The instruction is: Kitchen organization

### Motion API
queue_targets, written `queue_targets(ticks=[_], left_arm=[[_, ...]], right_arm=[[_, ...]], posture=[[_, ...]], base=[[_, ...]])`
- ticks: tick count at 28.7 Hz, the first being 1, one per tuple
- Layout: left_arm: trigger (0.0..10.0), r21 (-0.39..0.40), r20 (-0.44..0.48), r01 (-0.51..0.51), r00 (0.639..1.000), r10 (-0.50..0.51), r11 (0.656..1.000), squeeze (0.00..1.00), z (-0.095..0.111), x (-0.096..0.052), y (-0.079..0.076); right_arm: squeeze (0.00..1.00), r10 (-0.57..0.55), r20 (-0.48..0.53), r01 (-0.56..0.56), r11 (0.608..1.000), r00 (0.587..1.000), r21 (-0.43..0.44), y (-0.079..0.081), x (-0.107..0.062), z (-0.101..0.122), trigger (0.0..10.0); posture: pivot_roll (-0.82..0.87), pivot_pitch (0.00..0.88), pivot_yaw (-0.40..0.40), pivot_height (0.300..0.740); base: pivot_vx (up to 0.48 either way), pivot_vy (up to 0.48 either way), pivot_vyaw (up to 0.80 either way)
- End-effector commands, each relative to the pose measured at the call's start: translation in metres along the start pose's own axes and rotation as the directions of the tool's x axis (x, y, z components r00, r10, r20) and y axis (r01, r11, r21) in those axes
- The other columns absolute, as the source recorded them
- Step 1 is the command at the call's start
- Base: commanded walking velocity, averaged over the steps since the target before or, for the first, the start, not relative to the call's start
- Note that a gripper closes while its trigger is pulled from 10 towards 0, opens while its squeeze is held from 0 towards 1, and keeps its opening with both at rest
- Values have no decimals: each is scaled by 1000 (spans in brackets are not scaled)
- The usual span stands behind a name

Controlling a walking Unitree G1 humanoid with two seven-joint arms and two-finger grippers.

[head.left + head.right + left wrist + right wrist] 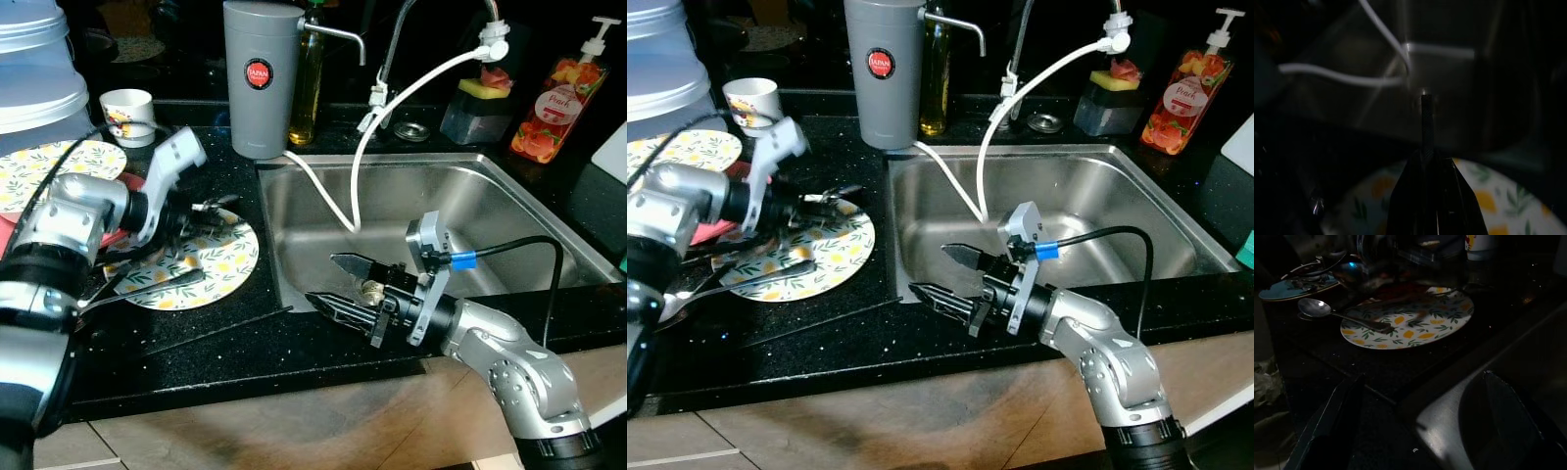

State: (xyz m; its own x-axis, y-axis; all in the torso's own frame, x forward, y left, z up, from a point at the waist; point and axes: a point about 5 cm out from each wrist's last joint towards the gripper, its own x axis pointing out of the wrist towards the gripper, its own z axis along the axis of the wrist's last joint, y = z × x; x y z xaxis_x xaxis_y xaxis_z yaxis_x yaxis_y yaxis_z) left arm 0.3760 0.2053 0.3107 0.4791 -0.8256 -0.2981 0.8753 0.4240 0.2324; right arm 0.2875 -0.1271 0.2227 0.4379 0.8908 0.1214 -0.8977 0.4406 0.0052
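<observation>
Jaws of the right gripper [341, 284] gape wide at the sink's [509, 211] front-left corner. Left gripper [217, 209], jaws pinched on a thin dark utensil [1426, 122], hovers over the lemon-patterned plate [220, 269] on the desk [245, 343].
</observation>
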Motion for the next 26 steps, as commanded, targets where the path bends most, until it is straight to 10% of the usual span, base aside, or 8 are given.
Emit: queue_targets(ticks=[1,14,26], left_arm=[[0,1,67,10,998,-10,1000,0,14,2,0],[0,-36,179,9,984,-3,999,0,30,0,0],[0,-156,434,20,900,50,988,0,62,3,1]], right_arm=[[0,6,-3,-6,1000,1000,-14,1,0,3,10000],[0,9,-5,-9,1000,1000,-15,1,0,3,10000],[0,10,-7,-10,1000,1000,-14,1,0,2,10000]], posture=[[-19,114,-58,740],[-19,116,-57,740],[-17,117,-54,740]], base=[[0,0,0],[0,0,0],[0,0,0]])
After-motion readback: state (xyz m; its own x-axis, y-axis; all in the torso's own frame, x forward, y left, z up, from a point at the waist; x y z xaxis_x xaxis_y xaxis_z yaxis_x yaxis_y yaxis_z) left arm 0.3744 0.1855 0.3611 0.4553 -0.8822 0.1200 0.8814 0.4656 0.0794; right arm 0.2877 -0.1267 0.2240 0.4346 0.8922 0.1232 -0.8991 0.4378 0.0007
